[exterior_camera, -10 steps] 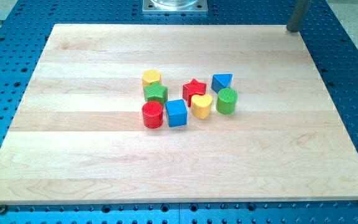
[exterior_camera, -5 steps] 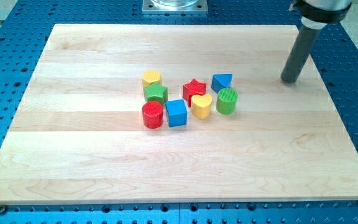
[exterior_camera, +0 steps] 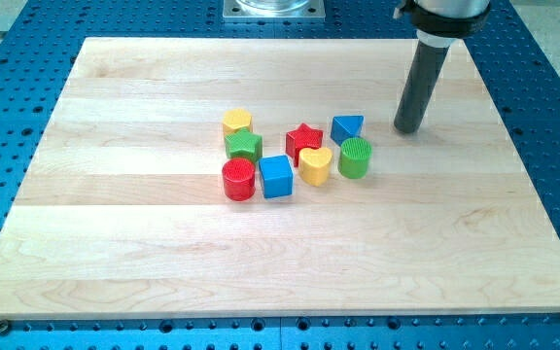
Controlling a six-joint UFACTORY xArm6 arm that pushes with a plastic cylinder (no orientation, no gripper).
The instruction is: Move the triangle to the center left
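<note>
The blue triangle (exterior_camera: 347, 127) sits at the right end of a cluster of blocks near the board's middle. My tip (exterior_camera: 407, 129) rests on the board just to the right of the blue triangle, with a small gap between them. The dark rod rises from it toward the view's top. The red star (exterior_camera: 304, 138) lies left of the triangle and the green cylinder (exterior_camera: 355, 157) just below it.
The cluster also holds a yellow heart (exterior_camera: 315, 164), a blue cube (exterior_camera: 276, 177), a red cylinder (exterior_camera: 238, 180), a green block (exterior_camera: 244, 147) and a yellow block (exterior_camera: 237, 122). The wooden board (exterior_camera: 115, 243) lies on a blue perforated table.
My tip has moved from the board's top right corner down and left, arriving close to the right of the blue triangle. No block has moved.
</note>
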